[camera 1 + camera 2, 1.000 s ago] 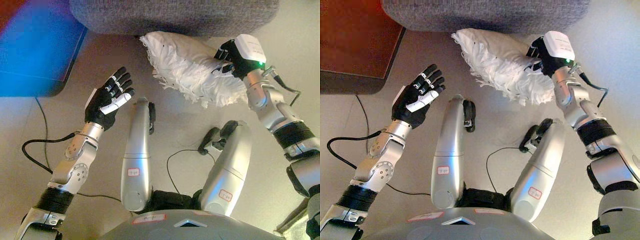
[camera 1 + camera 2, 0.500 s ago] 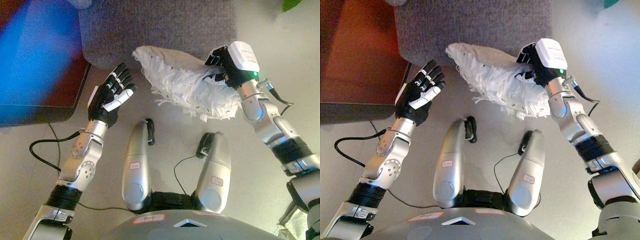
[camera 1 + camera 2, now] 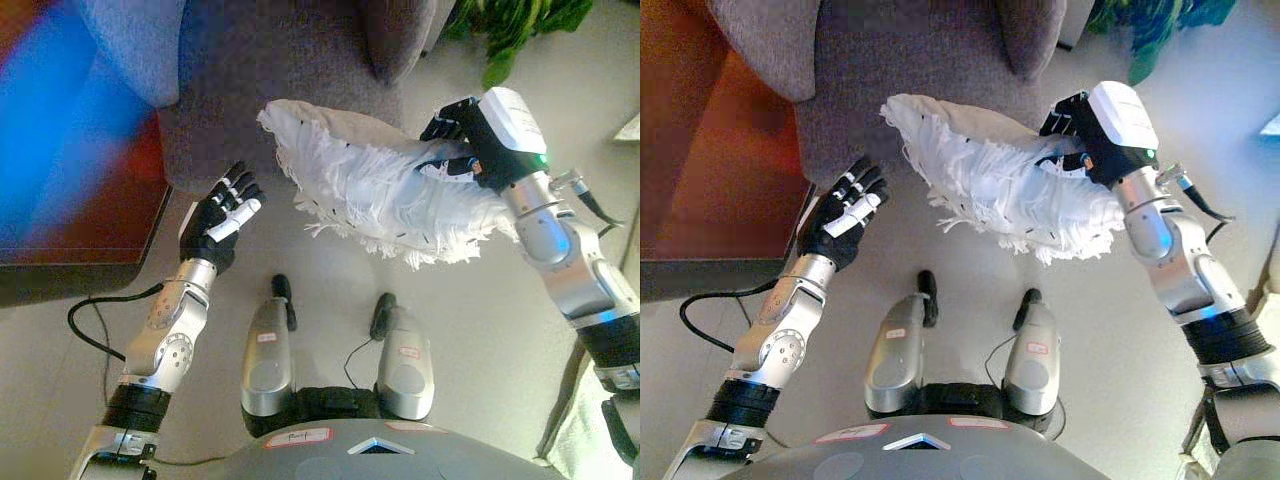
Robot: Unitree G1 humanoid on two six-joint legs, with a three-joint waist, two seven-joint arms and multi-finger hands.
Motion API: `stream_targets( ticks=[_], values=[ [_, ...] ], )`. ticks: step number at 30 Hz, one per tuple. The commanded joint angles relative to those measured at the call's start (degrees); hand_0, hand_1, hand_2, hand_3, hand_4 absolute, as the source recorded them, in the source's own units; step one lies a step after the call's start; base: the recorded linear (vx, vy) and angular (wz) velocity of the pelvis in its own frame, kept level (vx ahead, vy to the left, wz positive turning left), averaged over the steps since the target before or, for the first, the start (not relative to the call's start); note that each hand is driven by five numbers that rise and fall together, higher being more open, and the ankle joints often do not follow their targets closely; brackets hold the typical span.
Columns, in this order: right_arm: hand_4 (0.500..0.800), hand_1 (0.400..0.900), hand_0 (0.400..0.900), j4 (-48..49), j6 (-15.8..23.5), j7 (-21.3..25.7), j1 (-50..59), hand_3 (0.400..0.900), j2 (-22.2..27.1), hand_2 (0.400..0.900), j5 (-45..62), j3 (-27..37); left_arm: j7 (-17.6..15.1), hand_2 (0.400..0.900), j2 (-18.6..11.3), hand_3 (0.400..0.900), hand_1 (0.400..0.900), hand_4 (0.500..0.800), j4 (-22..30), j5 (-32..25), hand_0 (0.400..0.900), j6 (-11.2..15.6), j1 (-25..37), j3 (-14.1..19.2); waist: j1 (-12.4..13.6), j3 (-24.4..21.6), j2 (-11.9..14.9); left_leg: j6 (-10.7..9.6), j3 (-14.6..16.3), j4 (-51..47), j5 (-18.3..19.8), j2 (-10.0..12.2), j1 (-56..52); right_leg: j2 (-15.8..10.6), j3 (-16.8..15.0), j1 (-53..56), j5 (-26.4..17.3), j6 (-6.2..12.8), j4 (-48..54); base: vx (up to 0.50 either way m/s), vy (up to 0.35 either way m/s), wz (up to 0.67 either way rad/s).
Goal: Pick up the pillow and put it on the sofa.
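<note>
Nearest me on my left, my left hand (image 3: 221, 219) is raised palm-up over the floor (image 3: 480, 320), fingers (image 3: 240, 190) straight and spread, holding nothing. Beyond it, my right hand (image 3: 468, 150) has its fingers curled into the right end of the white fringed pillow (image 3: 375, 185), holding it off the floor, tilted, just before the grey sofa (image 3: 290, 70); a green plant (image 3: 510, 25) stands farther right.

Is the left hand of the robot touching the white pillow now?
Apart. In the left eye view, bare floor shows between the open left hand and the pillow, which only the right hand grips.
</note>
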State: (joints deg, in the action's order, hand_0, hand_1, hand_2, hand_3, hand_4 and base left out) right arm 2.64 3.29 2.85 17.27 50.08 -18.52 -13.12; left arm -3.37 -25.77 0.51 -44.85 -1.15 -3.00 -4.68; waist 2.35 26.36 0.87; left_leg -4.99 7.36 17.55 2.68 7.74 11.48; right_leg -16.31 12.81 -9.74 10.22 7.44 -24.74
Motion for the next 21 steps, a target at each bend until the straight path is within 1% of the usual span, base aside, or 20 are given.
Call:
stream_targets(
  ticks=[1,4,7,10,12,14,16,18,20,21],
  values=[
    [0.5,0.4,0.4,7.69,7.93,1.49,8.3,0.4,4.93,0.4,6.8,5.2,-0.39,0.9,-1.97,0.9,0.9,0.8,0.83,0.44,0.9,3.46,-5.24,2.53,2.67,-15.85,3.62,1.05,-1.67,0.03,3.08,1.34,-7.49,-1.14,1.68,5.02,-17.68,2.32,20.28,0.1,0.03,0.07],
    [0.5,0.4,0.4,5.72,8.29,-0.5,11.72,0.4,9.03,0.4,11.61,4.76,-0.39,0.9,-2.64,0.9,0.9,0.8,1.81,1.18,0.9,3.79,-7.34,3.56,4.23,-17.7,4.38,0.75,-1.21,-3.28,2.11,1.27,-9.89,-0.94,3.61,7.27,-18.94,2.72,23.08,0.09,0.032,0.1],
    [0.5,0.4,0.4,2.01,9.23,-3.16,16.62,0.4,12.01,0.4,16.02,2.49,-0.11,0.9,-3.1,0.9,0.9,0.8,2.9,1.14,0.9,3.51,-9.02,4.02,5.8,-18.98,5.12,0.4,-1.1,-5.06,1.31,1.24,-11.17,-0.44,5.12,9.16,-19.26,2.93,24.88,0.1,0.031,0.11],
    [0.5,0.4,0.4,-2.58,11.23,-4.59,22.92,0.4,15.25,0.4,17.71,-2.08,0.96,0.9,-3.66,0.9,0.9,0.8,3.5,1.32,0.9,3.61,-10.82,4.16,7.6,-19.87,6.26,0.09,-1.64,-6.21,0.51,1.15,-11.68,0.04,6.58,10.58,-19.58,3.06,26.45,0.1,0.019,0.11],
    [0.5,0.4,0.4,-6.82,12.91,-4.54,28.31,0.4,17.18,0.4,18.91,-6.52,1.44,0.9,-4.29,0.9,0.9,0.8,3.95,0.91,0.9,3.71,-11.9,4.14,8.72,-20.27,7.27,-0.2,-2.1,-6.9,0.1,1.35,-11.97,0.41,7.3,11.1,-19.58,3.07,26.76,0.1,-0.006,0.12],
    [0.5,0.4,0.4,-10.29,13.52,-4.62,32.6,0.4,17.72,0.4,19.43,-9.87,1.65,0.9,-4.8,0.9,0.9,0.8,4.71,0.8,0.9,3.27,-12.38,4.35,9.47,-20.31,8.08,-0.41,-2.41,-7.58,-0.01,1.56,-12.0,0.6,7.93,11.36,-19.83,3.21,27.07,0.08,-0.035,0.11],
    [0.5,0.4,0.4,-15.81,14.11,-4.99,37.19,0.4,17.6,0.4,20.57,-13.61,2.51,0.9,-6.39,0.9,0.9,0.8,5.45,1.61,0.9,3.67,-12.42,4.32,10.91,-20.13,9.37,-0.63,-2.73,-8.42,0.0,1.85,-11.69,0.59,9.19,11.93,-20.29,3.52,27.71,0.07,-0.072,0.18],
    [0.5,0.4,0.4,-20.31,13.65,-4.89,41.38,0.4,17.74,0.4,20.19,-17.47,3.94,0.9,-7.5,0.9,0.9,0.8,6.68,2.5,0.9,3.57,-12.38,4.65,12.14,-19.84,10.18,-0.74,-3.18,-9.11,0.01,2.0,-11.44,0.47,10.31,12.25,-20.75,3.77,28.08,0.09,-0.08,0.24],
    [0.5,0.4,0.4,-24.72,11.61,-6.1,45.58,0.4,17.56,0.4,21.44,-21.74,5.08,0.9,-8.76,0.9,0.9,0.8,7.43,2.18,0.9,3.18,-12.23,5.0,13.37,-19.19,10.55,-0.95,-3.64,-9.12,0.58,2.55,-11.38,0.55,11.0,12.46,-21.1,3.99,27.98,0.08,-0.098,0.23],
    [0.5,0.4,0.4,-26.57,10.17,-5.64,47.21,0.4,17.37,0.4,21.75,-23.51,5.82,0.9,-9.25,0.9,0.9,0.8,7.32,2.16,0.9,3.39,-11.99,5.07,13.86,-18.81,10.78,-0.97,-3.93,-8.96,0.67,2.72,-11.14,0.56,11.17,12.4,-21.23,4.07,27.9,0.07,-0.117,0.26]
  ],
)
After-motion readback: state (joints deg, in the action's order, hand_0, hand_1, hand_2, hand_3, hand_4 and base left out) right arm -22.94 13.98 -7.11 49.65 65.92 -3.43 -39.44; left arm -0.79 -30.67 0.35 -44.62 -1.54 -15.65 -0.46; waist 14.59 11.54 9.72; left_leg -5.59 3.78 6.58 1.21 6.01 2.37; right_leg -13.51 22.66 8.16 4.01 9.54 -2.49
